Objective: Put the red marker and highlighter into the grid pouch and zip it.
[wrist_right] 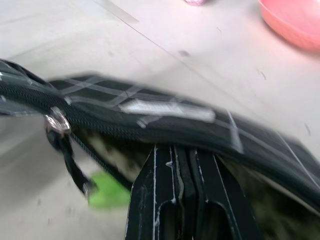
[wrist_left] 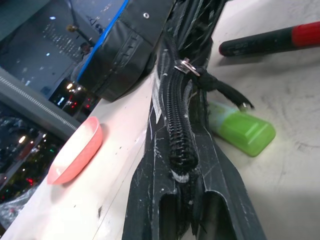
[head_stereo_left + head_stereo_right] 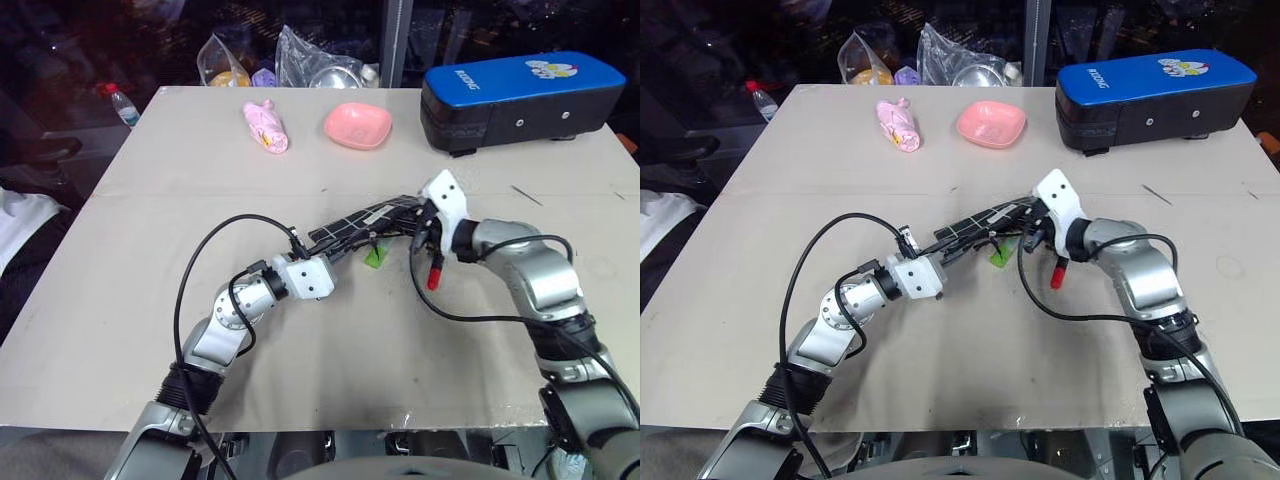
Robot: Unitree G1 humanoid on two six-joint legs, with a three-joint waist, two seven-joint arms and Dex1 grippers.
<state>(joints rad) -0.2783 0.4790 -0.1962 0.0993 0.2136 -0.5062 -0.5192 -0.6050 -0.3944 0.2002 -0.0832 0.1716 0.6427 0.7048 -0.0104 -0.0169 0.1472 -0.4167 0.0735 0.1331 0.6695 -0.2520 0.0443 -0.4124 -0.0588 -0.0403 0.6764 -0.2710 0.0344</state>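
Note:
The grid pouch (image 3: 362, 222) hangs just above the table, stretched between my two grippers. My left gripper (image 3: 336, 252) is shut on its near-left end, clamped on the zipper edge (image 2: 177, 145). My right gripper (image 3: 416, 226) is shut at the opposite end, its fingers (image 1: 165, 200) poked into the pouch's open mouth. The zipper pull (image 2: 187, 66) with its cord dangles partway along the zipper. The lime-green highlighter (image 3: 373, 257) lies on the table under the pouch. The red marker (image 3: 436, 272) lies beside it, below my right wrist.
A blue-topped black case (image 3: 520, 98) stands at the back right. A pink bowl (image 3: 357, 125) and a pink wrapped item (image 3: 266, 126) sit at the back middle. Plastic bags (image 3: 315, 58) and a bottle (image 3: 120, 102) lie past the table's far edge.

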